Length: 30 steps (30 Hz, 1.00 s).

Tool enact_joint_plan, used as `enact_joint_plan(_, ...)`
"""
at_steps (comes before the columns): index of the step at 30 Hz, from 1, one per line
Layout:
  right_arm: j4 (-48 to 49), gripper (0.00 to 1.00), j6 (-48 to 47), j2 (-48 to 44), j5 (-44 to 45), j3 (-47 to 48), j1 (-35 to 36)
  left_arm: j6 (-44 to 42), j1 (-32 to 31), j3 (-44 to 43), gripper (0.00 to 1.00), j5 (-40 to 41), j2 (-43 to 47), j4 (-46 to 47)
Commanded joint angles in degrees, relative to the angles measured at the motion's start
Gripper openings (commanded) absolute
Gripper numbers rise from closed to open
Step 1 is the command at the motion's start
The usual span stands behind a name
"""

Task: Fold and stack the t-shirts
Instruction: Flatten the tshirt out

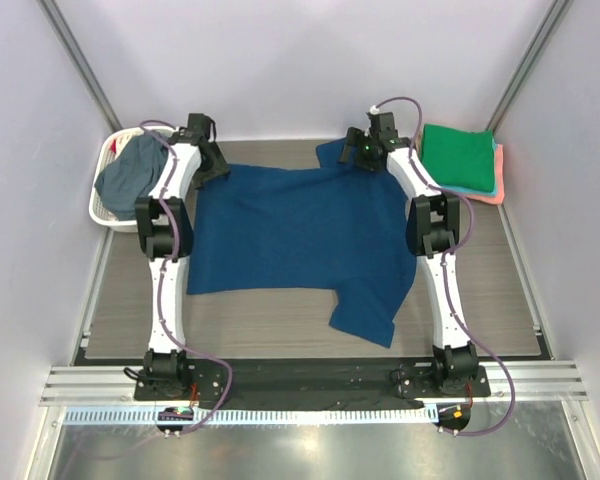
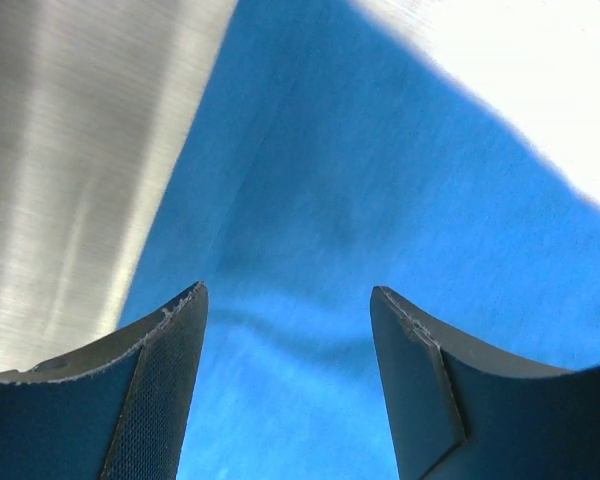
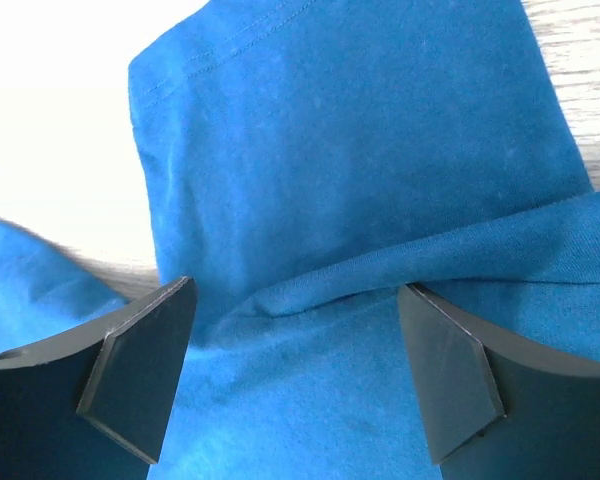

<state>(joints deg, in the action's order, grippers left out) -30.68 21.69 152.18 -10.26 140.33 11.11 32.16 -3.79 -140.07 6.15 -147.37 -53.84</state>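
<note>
Flattening looks the step in hand: top view has the blue t-shirt (image 1: 300,235) spread between the arms, left gripper (image 1: 212,158) and right gripper (image 1: 363,152) over its far edge. Left wrist: jaws apart above smooth cloth, holding nothing. Right wrist: jaws spread astride a raised fold; next likely a descent and pinch there.

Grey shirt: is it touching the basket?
Touching. The top view shows the grey shirt lying in the basket, covering most of its inside, with white rim and wall showing around the cloth.
</note>
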Motion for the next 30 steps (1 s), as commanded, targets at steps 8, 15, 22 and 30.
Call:
enact_joint_plan(8, 6.68, 0.88, 0.80, -29.02, -1.26, -20.52, 0.49, 1.84, -2.45, 42.04, 0.73, 5.71, 47.85, 8.13)
enact_joint_plan(15, 9.23, 0.88, 6.95, -54.41, 6.65, -51.70, 3.64, 11.33, -2.36, 80.41, 0.72, 11.42, 75.54, 12.44)
enact_joint_plan(22, 13.26, 0.86, 15.39, -77.18, 9.12, -88.15, 10.23, 20.04, -2.36, 101.11, 0.66, 7.55, 91.81, 17.10)
enact_joint_plan(30, 12.31, 0.85, 17.33, -93.02, 8.77, -103.06, 10.68, 20.75, -0.61, 105.79, 0.59, 9.14, 88.85, 20.97)
